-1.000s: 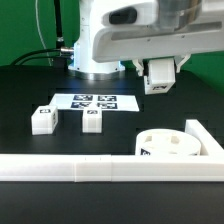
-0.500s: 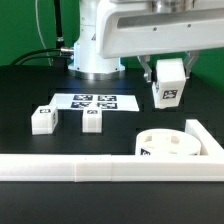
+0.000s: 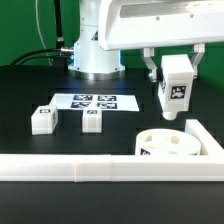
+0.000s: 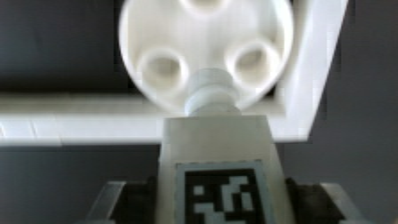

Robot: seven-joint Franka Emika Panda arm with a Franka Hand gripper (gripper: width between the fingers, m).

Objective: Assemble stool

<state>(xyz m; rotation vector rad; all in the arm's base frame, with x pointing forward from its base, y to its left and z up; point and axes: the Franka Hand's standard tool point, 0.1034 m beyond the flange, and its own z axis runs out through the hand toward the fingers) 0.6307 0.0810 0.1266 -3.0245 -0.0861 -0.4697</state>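
At the exterior view's left we see one loose leg (image 3: 41, 120) lying on the black table (image 3: 20, 95). Just to its right lies a second loose leg (image 3: 93, 121), in front of the marker board (image 3: 95, 101). Further right, the gripper (image 3: 174, 72) hangs above the table with its jaws clamped on a third leg (image 3: 176, 98). This leg is held upright (its tag faces us), and its lower end is above the seat (image 3: 172, 146) and apart from it. The seat lies in the corner of the L-shaped rail (image 3: 90, 168), which runs across the front. In the wrist view, we find the third leg's narrow tip over the seat, near its holes.
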